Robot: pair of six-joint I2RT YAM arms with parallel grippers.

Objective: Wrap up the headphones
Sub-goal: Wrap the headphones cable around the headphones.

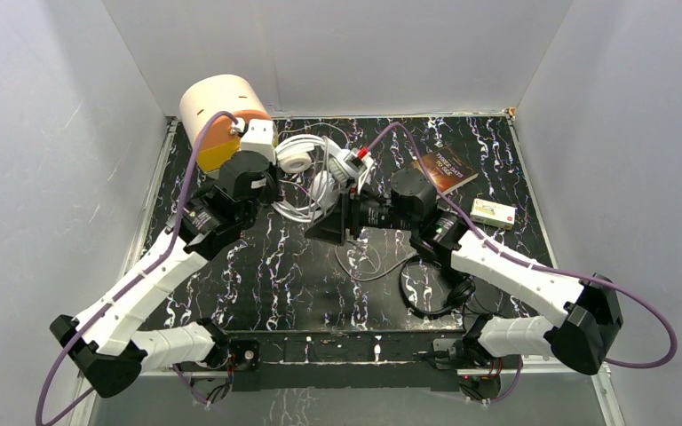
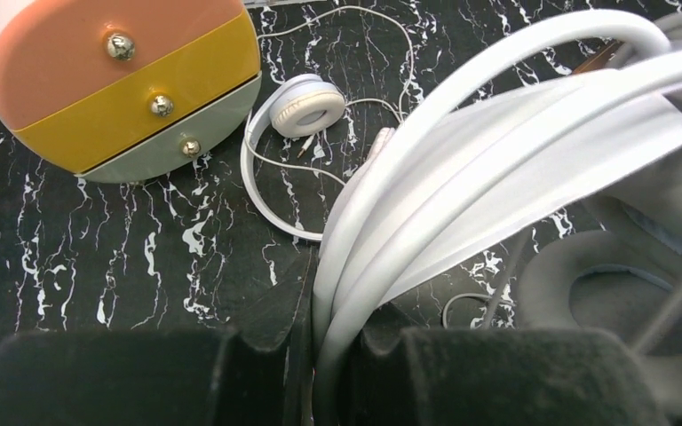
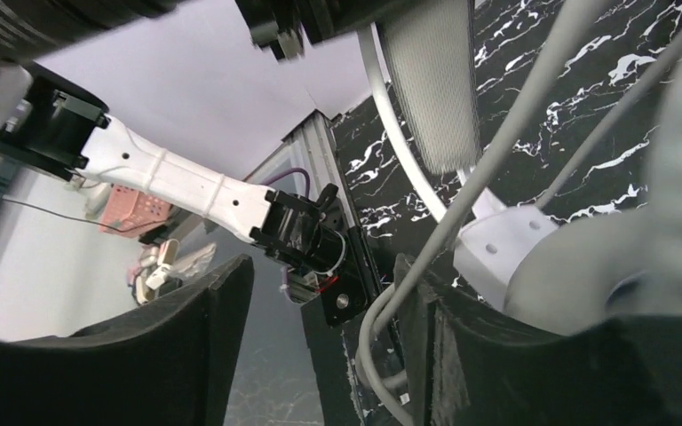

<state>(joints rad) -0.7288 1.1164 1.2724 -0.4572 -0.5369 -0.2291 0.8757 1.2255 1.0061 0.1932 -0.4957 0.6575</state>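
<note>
left gripper (image 2: pixel 321 348): fingers narrow, clamped on the white headband of the big white over-ear pair (image 2: pixel 533 151). the band rises from between the pads toward 1 o'clock in the left wrist view. one grey ear cushion (image 2: pixel 626 311) lies at 4 o'clock of that view.

right gripper (image 3: pixel 327 355): fingers apart, holding nothing. a pale cord (image 3: pixel 462 213) runs through the gap, close against one finger (image 3: pixel 515 373); contact cannot be confirmed.

seen from above, the over-ear pair sits between the two grippers, at 12 o'clock of the table's (image 1: pixel 257 275) centre. the slimmer white on-ear pair (image 2: pixel 306 106) lies flat on the table just beside it, toward 11 o'clock, with its cord looped loosely around it. the small black pair (image 1: pixel 455 291) lies at 4 o'clock, partly under the right arm, well apart from the white pairs.

other items: a rounded drawer unit (image 1: pixel 218 120) at 10 o'clock, a book (image 1: pixel 448 169) at 1 o'clock, a small box (image 1: pixel 494 211) at 2 o'clock.
</note>
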